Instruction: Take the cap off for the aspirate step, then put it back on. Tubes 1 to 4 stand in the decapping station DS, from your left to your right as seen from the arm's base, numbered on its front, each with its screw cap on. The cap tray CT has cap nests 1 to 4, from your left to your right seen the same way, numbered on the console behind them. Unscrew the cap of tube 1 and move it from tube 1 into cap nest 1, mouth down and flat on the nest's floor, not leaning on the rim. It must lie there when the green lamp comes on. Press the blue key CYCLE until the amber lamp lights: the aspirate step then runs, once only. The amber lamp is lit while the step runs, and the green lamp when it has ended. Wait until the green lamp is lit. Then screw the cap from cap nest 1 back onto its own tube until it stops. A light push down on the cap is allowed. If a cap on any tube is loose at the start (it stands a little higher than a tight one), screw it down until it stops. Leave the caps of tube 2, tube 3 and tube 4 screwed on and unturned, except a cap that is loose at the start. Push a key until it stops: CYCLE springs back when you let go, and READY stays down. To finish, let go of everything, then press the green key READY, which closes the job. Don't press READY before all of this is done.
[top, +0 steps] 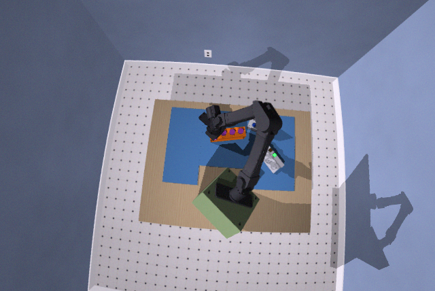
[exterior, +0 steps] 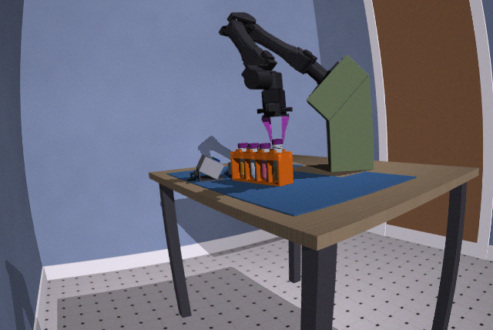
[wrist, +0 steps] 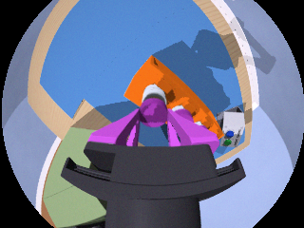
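Note:
The orange decapping station DS (exterior: pixel 262 166) stands on the blue mat, also seen in the top view (top: pixel 228 134). My gripper (exterior: pixel 276 139) hangs straight down over tube 1 (exterior: pixel 275 166) at the station's end. It is shut on the purple cap (exterior: pixel 277 143), which sits at the tube's mouth, slightly higher than the neighbouring caps, with a white band showing below it. The wrist view shows the cap (wrist: pixel 154 112) between the purple fingers, right at the tube's white rim (wrist: pixel 152 93). Tubes 2 to 4 carry their caps (top: pixel 232 131). The green lamp (top: pixel 274 155) is lit.
The white cap tray and console (top: pixel 272 162) lie to the right under my forearm. A small white box with a blue key (top: pixel 253 125) sits behind the station's right end. The green pedestal (top: pixel 224 207) holds my base.

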Tool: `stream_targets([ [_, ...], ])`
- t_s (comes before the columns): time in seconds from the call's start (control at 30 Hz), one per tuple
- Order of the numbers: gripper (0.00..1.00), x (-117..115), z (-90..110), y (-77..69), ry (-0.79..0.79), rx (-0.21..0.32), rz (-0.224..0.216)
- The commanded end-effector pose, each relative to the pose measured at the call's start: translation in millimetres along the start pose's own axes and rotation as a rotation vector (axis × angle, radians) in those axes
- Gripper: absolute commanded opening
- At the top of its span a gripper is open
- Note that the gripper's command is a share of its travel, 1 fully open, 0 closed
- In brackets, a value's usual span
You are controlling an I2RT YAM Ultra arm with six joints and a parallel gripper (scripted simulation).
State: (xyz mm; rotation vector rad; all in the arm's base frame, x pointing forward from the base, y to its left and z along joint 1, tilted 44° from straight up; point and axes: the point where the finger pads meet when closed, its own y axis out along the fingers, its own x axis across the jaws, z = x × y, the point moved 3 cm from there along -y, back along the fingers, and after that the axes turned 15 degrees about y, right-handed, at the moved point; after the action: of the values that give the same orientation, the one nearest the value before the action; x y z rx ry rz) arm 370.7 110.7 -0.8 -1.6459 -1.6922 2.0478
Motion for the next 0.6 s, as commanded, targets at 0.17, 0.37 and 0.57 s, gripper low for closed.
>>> stream_targets([
  [0.17,0.0,-0.5,-10.5,-3.7,0.004,-0.04,-0.002],
  [0.37,0.0,-0.5,-10.5,-3.7,0.004,-0.04,-0.001],
  [0.57,0.0,0.9,-11.1,-4.2,0.004,-0.04,-0.002],
])
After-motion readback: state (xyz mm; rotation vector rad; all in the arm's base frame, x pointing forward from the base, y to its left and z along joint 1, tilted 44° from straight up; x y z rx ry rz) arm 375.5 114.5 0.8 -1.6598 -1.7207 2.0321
